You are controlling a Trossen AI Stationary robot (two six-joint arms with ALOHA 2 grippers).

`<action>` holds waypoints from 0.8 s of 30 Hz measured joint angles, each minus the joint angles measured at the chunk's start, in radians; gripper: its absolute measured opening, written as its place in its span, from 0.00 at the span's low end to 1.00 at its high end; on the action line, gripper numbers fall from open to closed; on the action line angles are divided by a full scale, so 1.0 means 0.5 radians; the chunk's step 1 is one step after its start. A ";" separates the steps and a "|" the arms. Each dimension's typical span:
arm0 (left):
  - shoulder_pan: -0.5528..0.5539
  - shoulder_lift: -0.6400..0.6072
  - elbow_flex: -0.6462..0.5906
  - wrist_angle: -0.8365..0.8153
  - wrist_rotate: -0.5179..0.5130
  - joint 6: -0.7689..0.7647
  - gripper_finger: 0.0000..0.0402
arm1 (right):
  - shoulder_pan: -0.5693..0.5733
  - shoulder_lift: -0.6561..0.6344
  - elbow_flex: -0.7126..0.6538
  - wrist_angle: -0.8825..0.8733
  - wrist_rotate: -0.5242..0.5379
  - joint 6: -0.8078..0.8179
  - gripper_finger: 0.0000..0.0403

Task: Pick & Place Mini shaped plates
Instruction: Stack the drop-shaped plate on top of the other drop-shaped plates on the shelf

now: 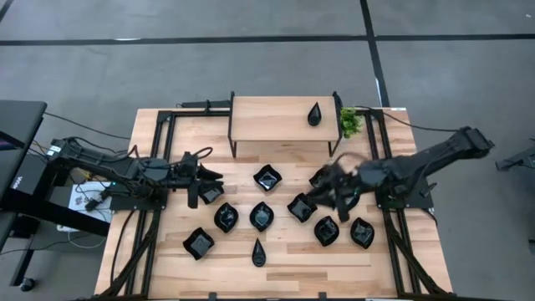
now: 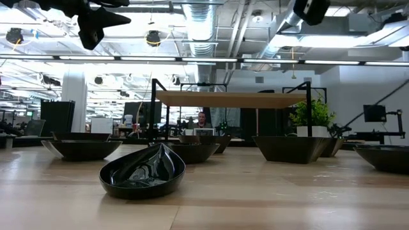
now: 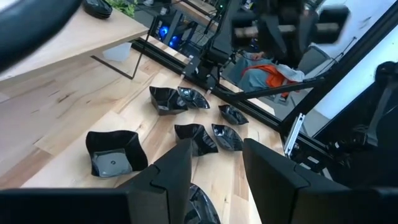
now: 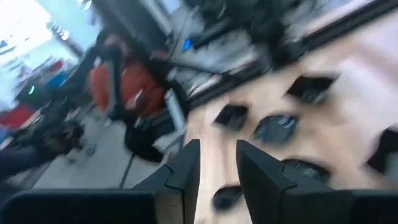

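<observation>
Both my grippers hover above the plates (image 1: pixel 262 216) scattered on the tabletop (image 1: pixel 167 259): left gripper (image 1: pixel 203 186) fingers parted, empty; right gripper (image 1: pixel 322 188) fingers parted, empty.

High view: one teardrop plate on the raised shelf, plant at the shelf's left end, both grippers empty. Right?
Not quite. In the high view the plant sits at the shelf's right end, not its left, next to the one teardrop plate. The rest holds: the left gripper and the right gripper both show open, empty fingers in their wrist views.
</observation>
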 joint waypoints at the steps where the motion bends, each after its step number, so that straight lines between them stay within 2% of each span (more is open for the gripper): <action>1: 0.000 0.000 0.000 0.000 -0.001 -0.007 0.36 | 0.031 0.064 0.016 0.005 -0.011 0.033 0.25; 8: 0.000 0.005 0.000 0.000 -0.005 -0.016 0.36 | 0.185 0.482 0.263 0.012 -0.111 0.126 0.25; 15: -0.022 0.005 0.000 -0.001 -0.004 0.001 0.36 | 0.216 0.900 0.633 -0.008 -0.150 0.128 0.25; 19: -0.068 0.005 0.000 -0.004 -0.004 0.006 0.36 | 0.199 1.178 0.903 -0.181 -0.163 0.130 0.25; 24: -0.135 0.005 0.000 -0.008 -0.003 0.007 0.36 | 0.177 1.490 1.262 -0.556 -0.166 0.215 0.25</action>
